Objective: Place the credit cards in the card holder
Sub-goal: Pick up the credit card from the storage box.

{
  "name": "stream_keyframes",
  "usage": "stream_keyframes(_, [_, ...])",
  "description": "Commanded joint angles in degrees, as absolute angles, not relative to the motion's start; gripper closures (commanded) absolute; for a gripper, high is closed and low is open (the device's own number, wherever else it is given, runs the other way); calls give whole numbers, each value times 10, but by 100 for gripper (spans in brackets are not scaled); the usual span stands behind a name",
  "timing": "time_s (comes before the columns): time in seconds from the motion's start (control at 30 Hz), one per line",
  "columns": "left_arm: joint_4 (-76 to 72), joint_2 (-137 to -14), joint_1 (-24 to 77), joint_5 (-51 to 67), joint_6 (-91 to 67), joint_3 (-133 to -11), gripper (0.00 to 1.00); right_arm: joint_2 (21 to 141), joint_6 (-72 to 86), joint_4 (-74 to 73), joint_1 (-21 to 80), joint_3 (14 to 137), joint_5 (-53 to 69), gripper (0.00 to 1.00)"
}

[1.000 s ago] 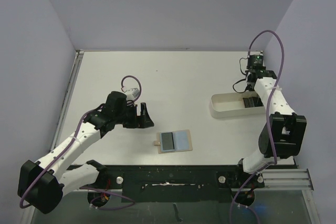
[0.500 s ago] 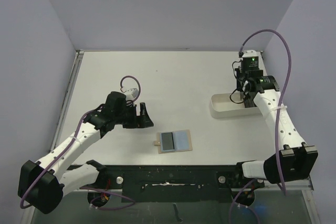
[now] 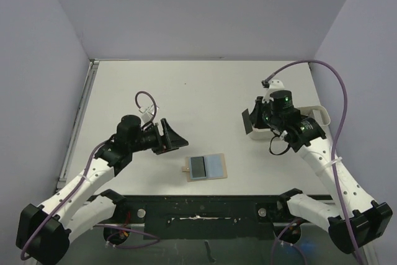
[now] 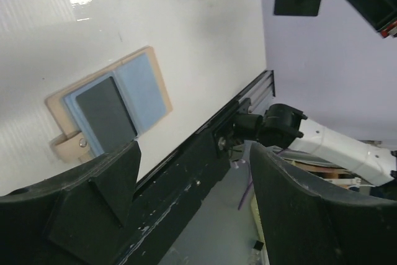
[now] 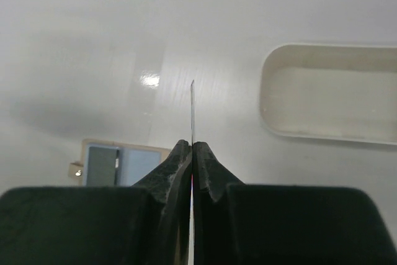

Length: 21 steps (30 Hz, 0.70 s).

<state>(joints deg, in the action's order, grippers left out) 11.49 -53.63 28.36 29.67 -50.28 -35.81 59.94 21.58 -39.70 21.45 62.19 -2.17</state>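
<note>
Right pincer [image 5: 191, 148] clamps a credit card [image 5: 191, 107] edge-on, centre frame; we see left pincer [image 3: 173, 134] gaping, empty, left of card holder [image 3: 207, 166].

Robotics lab cell: white table [image 3: 186, 91] walled by lavender panels [image 3: 37, 60] at 9, 12 and 3 o'clock; black mounting rail [image 3: 198, 206] at 6 o'clock carries left arm [image 3: 80, 181] and right arm [image 3: 329, 166].

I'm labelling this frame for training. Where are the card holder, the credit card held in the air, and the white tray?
card holder [image 3: 215, 166]: top external view, on its light blue lining.
credit card [image 3: 247, 121]: top external view, on its dark flat face.
white tray [image 5: 335, 100]: right wrist view, on its bare floor.
</note>
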Motion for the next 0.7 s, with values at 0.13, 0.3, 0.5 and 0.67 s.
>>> stream_keyframes(0.13, [-188,-522,281,338,-724,-242,32,535,362,-226,276,500,99,100])
stream_keyframes(0.3, [-224,-537,283,322,-744,-209,32,516,426,-149,309,425,109,100])
stream_keyframes(0.5, [-213,-557,285,303,-734,-188,33,529,506,-23,345,340,137,100])
stream_keyframes(0.67, [-243,-567,290,308,-743,-172,33,552,554,59,374,312,138,100])
